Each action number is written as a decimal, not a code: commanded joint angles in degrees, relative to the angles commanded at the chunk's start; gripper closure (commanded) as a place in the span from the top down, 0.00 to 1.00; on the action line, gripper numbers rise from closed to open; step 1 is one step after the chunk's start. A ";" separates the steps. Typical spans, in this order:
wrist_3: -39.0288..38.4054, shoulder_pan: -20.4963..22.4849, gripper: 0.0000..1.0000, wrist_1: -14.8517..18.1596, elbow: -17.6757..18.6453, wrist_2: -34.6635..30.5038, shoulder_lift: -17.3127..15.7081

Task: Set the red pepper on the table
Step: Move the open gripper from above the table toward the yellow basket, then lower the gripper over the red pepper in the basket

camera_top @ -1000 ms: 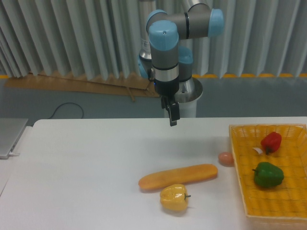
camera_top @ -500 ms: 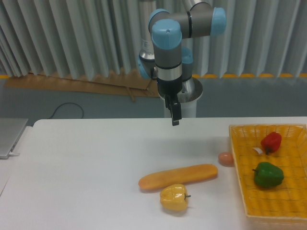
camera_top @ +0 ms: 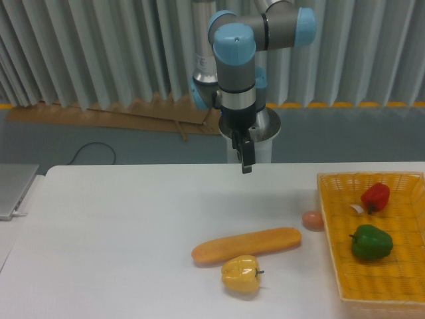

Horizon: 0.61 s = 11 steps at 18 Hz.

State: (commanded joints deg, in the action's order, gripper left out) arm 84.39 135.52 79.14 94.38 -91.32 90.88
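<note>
The red pepper (camera_top: 376, 197) lies in the yellow woven basket (camera_top: 332, 226) at the right, near its far side. The green pepper (camera_top: 371, 242) lies in the basket just in front of it. My gripper (camera_top: 247, 166) hangs above the far middle of the white table (camera_top: 119, 232), well to the left of the basket and empty. It is seen edge-on, so the gap between its fingers does not show.
A long orange vegetable (camera_top: 246, 244) and a yellow pepper (camera_top: 241, 274) lie mid-table. A small pinkish egg-like ball (camera_top: 312, 220) sits just left of the basket. A grey laptop edge (camera_top: 12, 189) is at the far left.
My gripper has shifted slightly to the right, toward the basket side. Nothing on the table or in the basket has moved.
</note>
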 joint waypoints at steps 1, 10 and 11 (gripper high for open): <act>-0.71 0.61 1.00 -4.12 3.32 0.18 -1.48; 6.22 5.26 1.00 -4.78 1.78 -5.10 1.05; 6.75 6.58 1.00 -4.87 1.69 -5.27 1.23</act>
State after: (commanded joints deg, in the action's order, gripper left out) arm 91.14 142.11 74.27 96.07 -96.59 92.11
